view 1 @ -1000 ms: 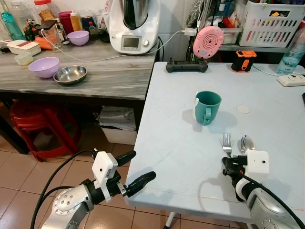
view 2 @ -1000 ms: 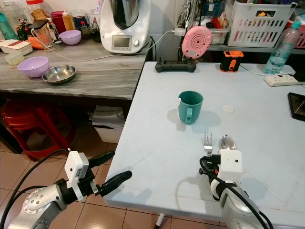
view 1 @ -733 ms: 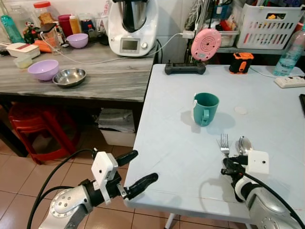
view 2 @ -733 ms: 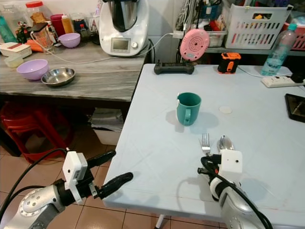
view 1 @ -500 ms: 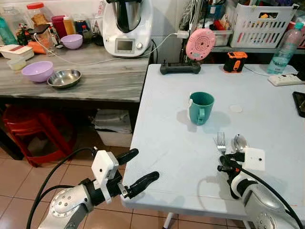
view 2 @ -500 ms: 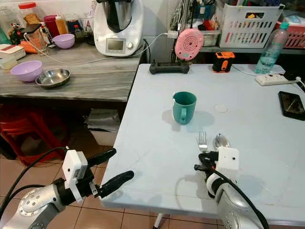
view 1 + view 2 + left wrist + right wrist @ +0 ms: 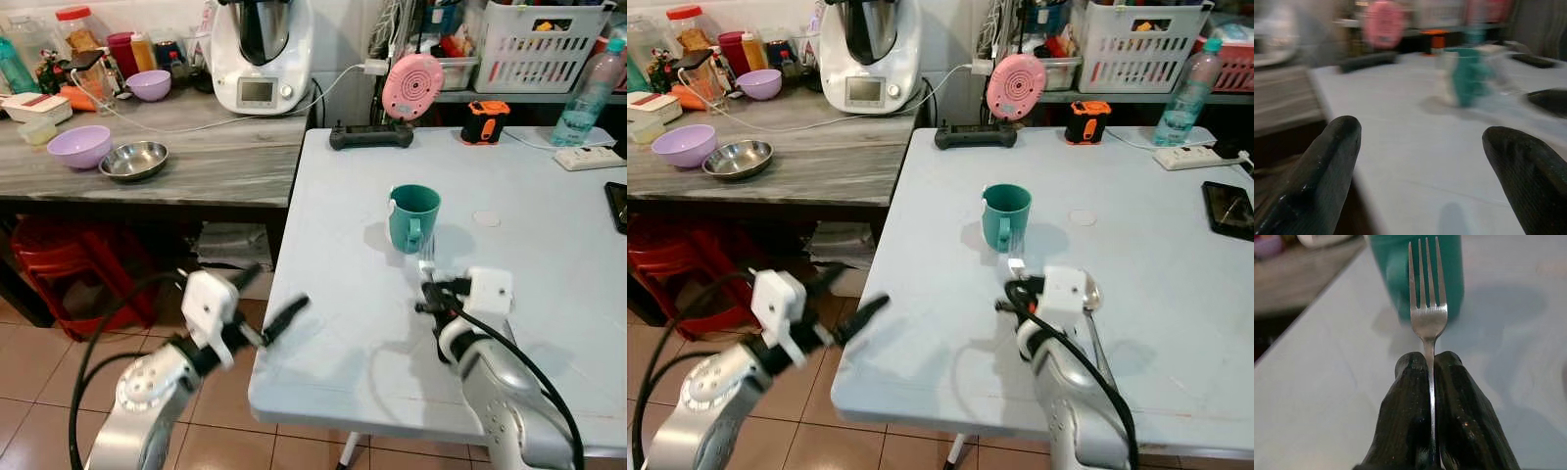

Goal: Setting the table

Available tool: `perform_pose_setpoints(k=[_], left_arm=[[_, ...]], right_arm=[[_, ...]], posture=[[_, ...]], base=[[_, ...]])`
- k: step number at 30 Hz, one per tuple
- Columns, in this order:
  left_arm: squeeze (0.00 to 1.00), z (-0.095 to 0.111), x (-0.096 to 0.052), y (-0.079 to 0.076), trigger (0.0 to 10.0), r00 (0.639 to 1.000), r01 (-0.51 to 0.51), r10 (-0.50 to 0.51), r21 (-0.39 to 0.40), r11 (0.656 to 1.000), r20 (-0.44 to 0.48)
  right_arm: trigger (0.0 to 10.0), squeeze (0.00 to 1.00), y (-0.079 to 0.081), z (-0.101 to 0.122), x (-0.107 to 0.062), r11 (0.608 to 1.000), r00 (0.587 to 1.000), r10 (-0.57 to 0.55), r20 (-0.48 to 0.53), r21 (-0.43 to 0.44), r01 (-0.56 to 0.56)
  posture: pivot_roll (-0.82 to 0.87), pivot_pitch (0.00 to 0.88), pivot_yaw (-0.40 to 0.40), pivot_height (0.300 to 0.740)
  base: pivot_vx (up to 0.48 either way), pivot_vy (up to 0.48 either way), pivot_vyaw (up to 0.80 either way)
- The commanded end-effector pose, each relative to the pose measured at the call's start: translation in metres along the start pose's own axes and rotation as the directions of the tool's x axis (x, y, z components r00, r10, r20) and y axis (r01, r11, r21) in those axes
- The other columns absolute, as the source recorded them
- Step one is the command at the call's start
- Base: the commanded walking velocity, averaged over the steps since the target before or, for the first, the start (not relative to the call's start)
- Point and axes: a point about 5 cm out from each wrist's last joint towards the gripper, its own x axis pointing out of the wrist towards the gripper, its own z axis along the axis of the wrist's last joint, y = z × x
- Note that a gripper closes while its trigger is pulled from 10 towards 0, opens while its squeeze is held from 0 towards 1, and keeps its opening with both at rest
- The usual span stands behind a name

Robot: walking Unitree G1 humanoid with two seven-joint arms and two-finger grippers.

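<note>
Pale blue table (image 7: 343, 323): right gripper (image 7: 1429, 363) clamped on fork (image 7: 1427, 308) near teal mug (image 7: 412, 217); left gripper (image 7: 1420, 156) spread, empty.

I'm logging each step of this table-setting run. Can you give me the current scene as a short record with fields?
right gripper: fingers shut on the fork, tines toward the teal mug
left gripper: fingers open, holding nothing, at the table's near left edge
spoon: lying on the table beside the right arm
side counter: purple bowl, steel bowl
</note>
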Motion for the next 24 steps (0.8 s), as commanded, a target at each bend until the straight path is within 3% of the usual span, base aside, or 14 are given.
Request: perform_pose_setpoints(k=[1,2,3,4,5,6,7,13,18,24], left_arm=[[0.0,-0.008,-0.004,0.008,10.0,0.997,-0.076,0.076,0.017,0.997,-0.025],[0.0,-0.011,-0.004,0.012,10.0,0.993,-0.115,0.116,0.017,0.993,-0.031],[0.0,-0.016,-0.003,0.019,10.0,0.979,-0.197,0.198,0.021,0.98,-0.046],[0.0,-0.016,-0.003,0.019,10.0,0.979,-0.197,0.198,0.021,0.98,-0.046],[0.0,-0.022,-0.001,0.026,10.0,0.959,-0.274,0.275,0.028,0.961,-0.062],[0.0,-0.024,-0.001,0.029,10.0,0.953,-0.296,0.297,0.03,0.955,-0.067],[0.0,-0.026,0.0,0.033,10.0,0.941,-0.334,0.334,0.011,0.943,-0.059],[0.0,-0.027,0.005,0.04,10.0,0.929,-0.37,0.368,-0.033,0.929,-0.04],[0.0,-0.027,0.009,0.043,10.0,0.921,-0.389,0.389,-0.036,0.92,-0.018],[0.0,-0.028,0.01,0.043,10.0,0.921,-0.39,0.39,-0.051,0.919,-0.009]], right_arm=[[0.0,0.0,0.003,0.007,0.0,1.0,0.999,-0.004,0.047,-0.014,0.005],[0.0,0.0,0.004,0.008,0.001,1.0,0.998,-0.004,0.062,-0.014,0.005],[0.9,0.0,0.006,0.011,0.002,1.0,0.996,0.003,0.084,-0.012,-0.002],[0.9,0.0,0.006,0.011,0.002,1.0,0.996,0.003,0.084,-0.012,-0.002],[9.1,0.0,0.007,0.014,0.002,1.0,0.994,0.004,0.106,-0.026,-0.001],[9.1,0.0,0.007,0.015,0.002,0.999,0.993,0.003,0.117,-0.034,0.001],[10.0,0.0,0.006,0.018,0.003,0.999,0.99,-0.008,0.143,-0.04,0.013],[10.0,0.0,0.001,0.02,0.005,0.999,0.988,-0.033,0.154,-0.035,0.039],[10.0,0.0,-0.001,0.02,0.005,0.998,0.985,-0.037,0.166,-0.044,0.045],[10.0,0.0,0.0,0.02,0.005,0.998,0.984,-0.037,0.175,-0.048,0.046]], posture=[[-0.09,0.0,0.046,0.74],[-0.09,0.0,0.045,0.74],[-0.09,0.0,0.045,0.74],[-0.09,0.0,0.045,0.74],[-0.09,0.0,0.045,0.74],[-0.09,0.0,0.045,0.74],[-0.09,0.0,0.047,0.74],[-0.1,0.0,0.045,0.74],[-0.1,0.0,0.044,0.74],[-0.1,0.0,0.044,0.74]], base=[[0.0,0.0,0.0],[0.0,0.0,0.0],[0.0,0.0,0.0],[0.0,0.0,0.0],[0.0,0.0,0.0],[0.0,0.0,0.0],[0.0,0.0,0.0],[0.0,0.0,0.0],[0.0,0.0,-0.5],[0.0,0.291,-0.52]])
